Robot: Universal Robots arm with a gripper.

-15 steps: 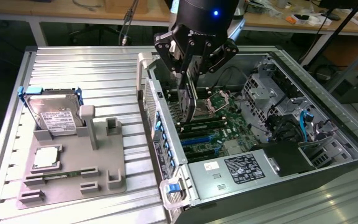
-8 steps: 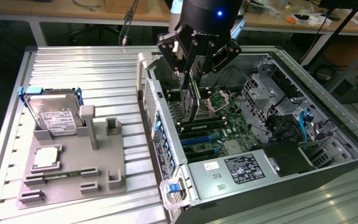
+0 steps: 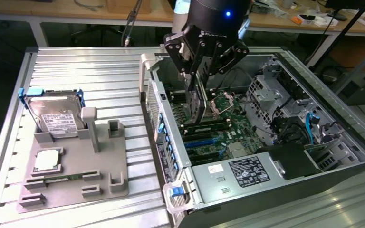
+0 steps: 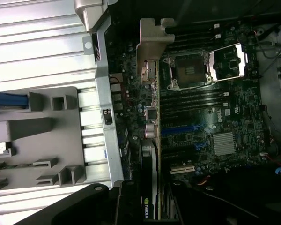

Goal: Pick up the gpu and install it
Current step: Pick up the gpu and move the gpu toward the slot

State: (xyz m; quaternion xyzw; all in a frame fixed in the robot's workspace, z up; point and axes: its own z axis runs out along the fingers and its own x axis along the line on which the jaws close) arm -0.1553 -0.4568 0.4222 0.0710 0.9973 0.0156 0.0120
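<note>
Table: a ribbed metal top on which the open computer case and a grey parts tray are carried; a hard drive is seen in the tray.
Motherboard: exposed inside the case, with the empty CPU socket and blue expansion slots in sight.
Gpu: held upright and edge-down above the board; its silver bracket is seen by the case's rear wall.
Claw: pinched on the gpu's upper edge.
Step in hand: judged to be the carry-over and alignment, seating not yet done.
Next move calls for: the card edge to be lined up with a slot and pressed straight down.
</note>
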